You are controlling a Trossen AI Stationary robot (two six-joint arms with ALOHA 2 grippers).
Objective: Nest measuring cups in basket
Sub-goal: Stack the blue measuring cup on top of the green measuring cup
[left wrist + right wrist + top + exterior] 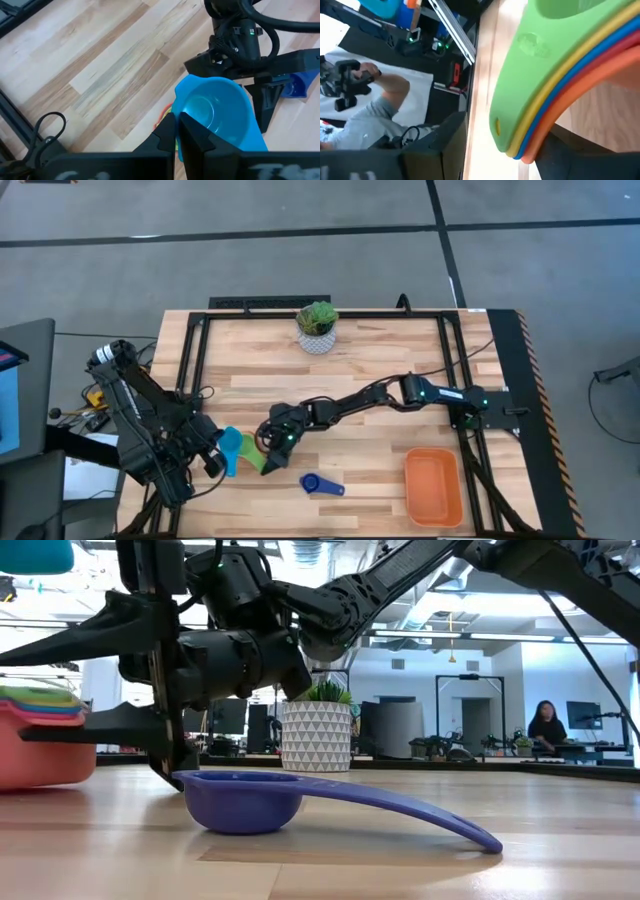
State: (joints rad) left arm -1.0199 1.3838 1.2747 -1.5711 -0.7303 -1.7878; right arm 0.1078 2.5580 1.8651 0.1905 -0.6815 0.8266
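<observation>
Wood-plank table (pixel 350 360), high view: one light blue cup (pixel 231 444) sits in the left gripper (pixel 214 458), one dark blue cup (pixel 311 483) lies loose, one orange basket (pixel 433 485) stands well apart. Left wrist view: closed fingers (pixel 167 131) pinch that smooth light blue cup's rim. Right wrist view: one nested stack (pixel 555 85), green over yellow, blue, red, orange, glossy plastic; the right gripper (pixel 268 442) stands beside it, fingers parted.

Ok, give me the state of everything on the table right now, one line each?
Left gripper: fingers shut on the light blue cup, held over the stack.
Right gripper: fingers partly open beside the nested stack.
Nested stack: green on top, then yellow, blue, red, orange; lying on the table, not in the basket.
Dark blue cup: upright, alone on the table.
Basket: empty.
Plant pot: upright.
</observation>
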